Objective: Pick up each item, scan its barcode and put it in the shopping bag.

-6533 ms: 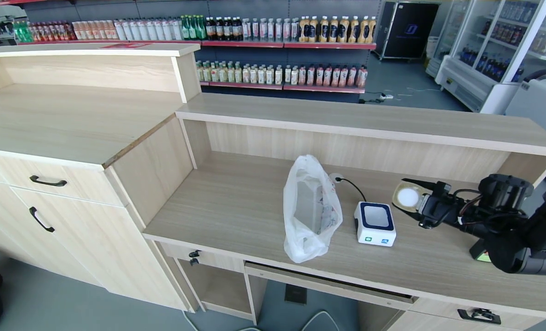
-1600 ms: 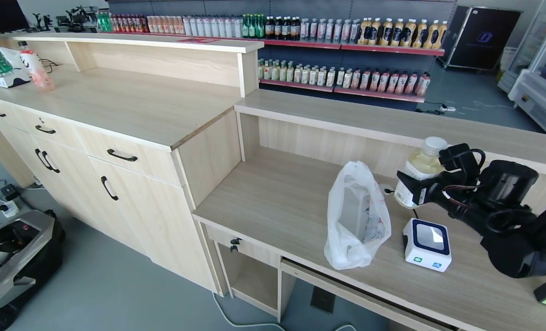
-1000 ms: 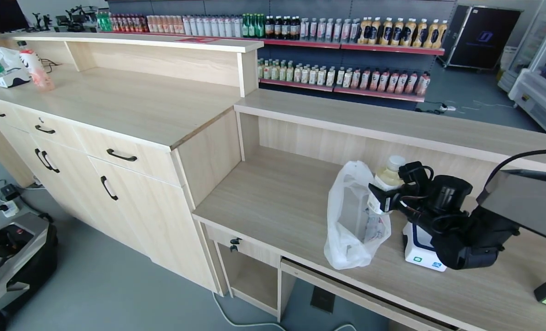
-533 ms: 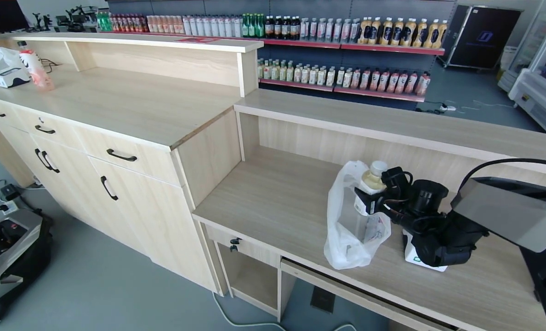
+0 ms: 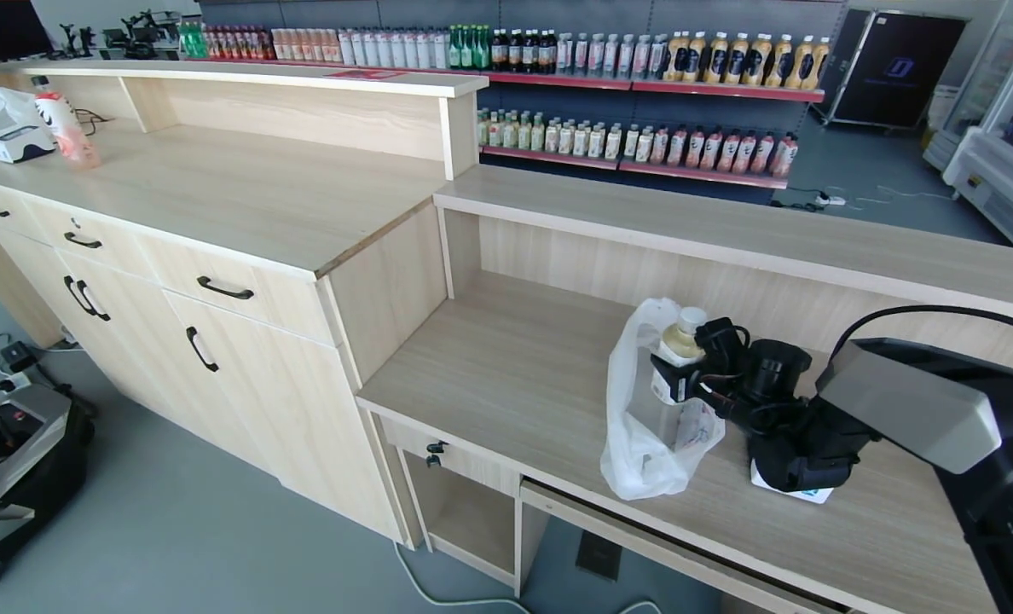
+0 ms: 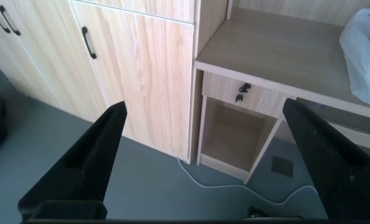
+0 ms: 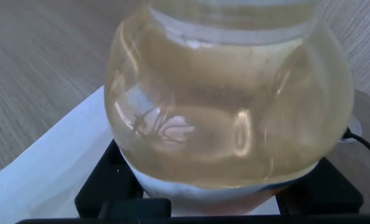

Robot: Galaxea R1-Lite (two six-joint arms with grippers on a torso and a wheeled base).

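The right claw (image 5: 680, 377) pinches a bottle (image 5: 675, 345) by its labelled body. The bottle stands upright with its white cap on top and is filled with pale yellow liquid. It hangs at the open mouth of the white shopping bag (image 5: 647, 435), at the bag's 1 o'clock edge, its lower part just inside the rim. The right wrist view shows the bottle (image 7: 228, 112) close up, with a black finger on each side of its base and the bag's white film (image 7: 54, 162) beneath it.

The bag sits on the light wooden table (image 5: 515, 375). At 4 o'clock from the bag, a white scanner (image 5: 801, 493) lies on the table, mostly covered by the right arm.

The left claw (image 6: 200, 158) is spread wide and holds nothing. It hangs over the grey floor (image 6: 141, 193) before the cabinet (image 6: 147, 68). At 12 o'clock in the head view, store shelves (image 5: 643, 85) carry rows of drinks.
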